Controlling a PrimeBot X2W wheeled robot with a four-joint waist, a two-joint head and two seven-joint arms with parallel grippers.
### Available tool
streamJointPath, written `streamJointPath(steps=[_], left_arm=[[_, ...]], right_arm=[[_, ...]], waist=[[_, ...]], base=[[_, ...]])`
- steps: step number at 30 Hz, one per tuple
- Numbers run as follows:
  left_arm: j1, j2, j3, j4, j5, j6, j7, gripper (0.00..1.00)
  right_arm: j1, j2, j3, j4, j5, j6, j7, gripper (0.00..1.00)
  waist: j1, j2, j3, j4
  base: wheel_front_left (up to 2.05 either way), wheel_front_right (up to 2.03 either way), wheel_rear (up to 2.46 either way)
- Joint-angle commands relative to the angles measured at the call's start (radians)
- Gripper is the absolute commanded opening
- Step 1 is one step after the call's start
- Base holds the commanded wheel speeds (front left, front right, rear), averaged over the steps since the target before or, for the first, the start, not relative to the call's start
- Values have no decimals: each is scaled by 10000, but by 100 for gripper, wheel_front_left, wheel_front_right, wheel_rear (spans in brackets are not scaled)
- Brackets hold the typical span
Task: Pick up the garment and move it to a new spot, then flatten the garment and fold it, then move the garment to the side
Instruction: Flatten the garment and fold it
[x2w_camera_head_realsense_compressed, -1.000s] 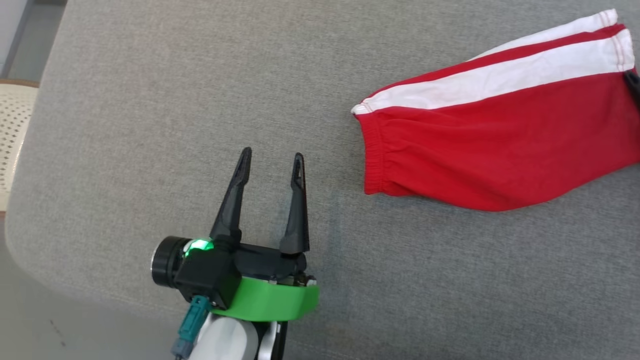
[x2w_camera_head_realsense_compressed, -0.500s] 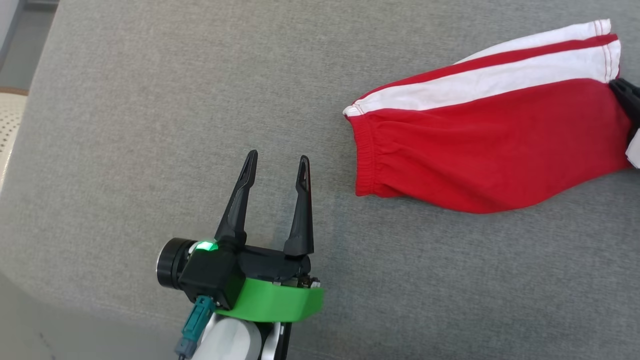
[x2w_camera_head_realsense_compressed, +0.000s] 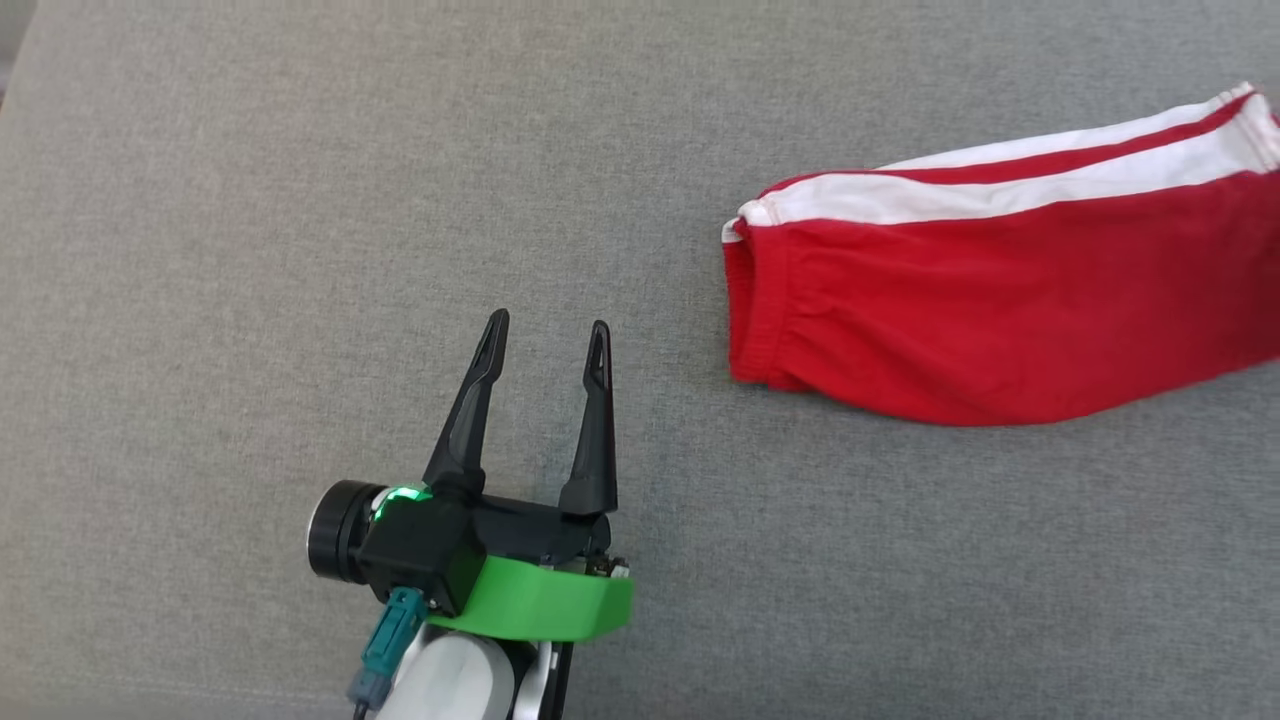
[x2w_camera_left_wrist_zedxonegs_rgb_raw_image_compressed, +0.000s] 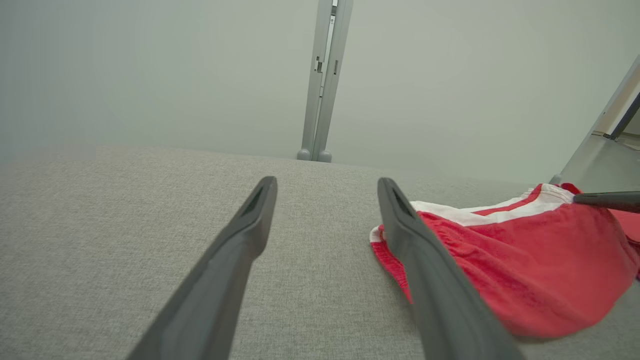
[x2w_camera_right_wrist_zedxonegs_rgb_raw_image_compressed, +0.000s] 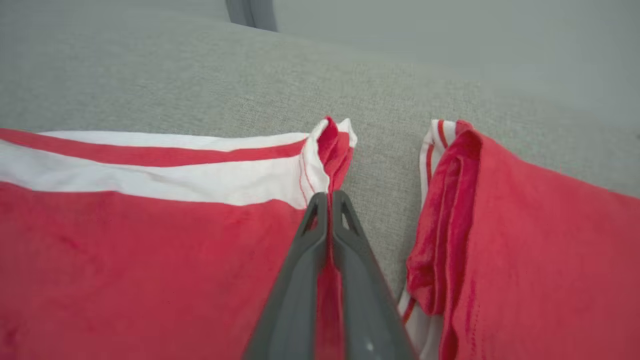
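- Grey surface (x2w_camera_head_realsense_compressed: 300, 200) carries the shorts (x2w_camera_head_realsense_compressed: 1000, 320), lying at its right side
- Red cloth looks light, soft and limp; seamed edges should give the firmest hold
- Right gripper (x2w_camera_right_wrist_zedxonegs_rgb_raw_image_compressed: 329, 197) is pinched shut on a leg hem (x2w_camera_right_wrist_zedxonegs_rgb_raw_image_compressed: 320, 150)
- Left gripper (x2w_camera_head_realsense_compressed: 548, 325) gapes wide, empty, left of them

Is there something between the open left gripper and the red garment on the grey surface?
Nothing visible. Plain grey surface separates the left gripper from the elastic end of the garment. The right gripper pinches its other end.
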Motion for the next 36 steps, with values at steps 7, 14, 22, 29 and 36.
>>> streamJointPath(steps=[7, 14, 22, 29, 36], left_arm=[[422, 33, 29, 207, 53, -45, 2, 100], [759, 32, 13, 187, -47, -64, 2, 100], [857, 31, -133, 187, -87, -124, 2, 100], [712, 31, -226, 208, -116, -148, 2, 100], [614, 31, -319, 190, -278, -66, 2, 100]], right_arm=[[-423, 772, -17, -1386, -1019, -20, 812, 0], [69, 2112, -602, -2217, -2389, -20, 1256, 0], [1022, 4187, -1477, -2557, -3563, -20, 1818, 0], [1597, 5629, -1819, -2666, -4318, -20, 2209, 0], [2027, 6994, -2255, -2564, -4301, -20, 1899, 100]], waist=[[0, 0, -998, -355], [0, 0, -1475, -145], [0, 0, -1471, 339], [0, 0, -1371, 534], [0, 0, -1356, 420]], base=[[0, 0, 0], [0, 0, 0], [0, 0, 0], [0, 0, 0], [0, 0, 0]])
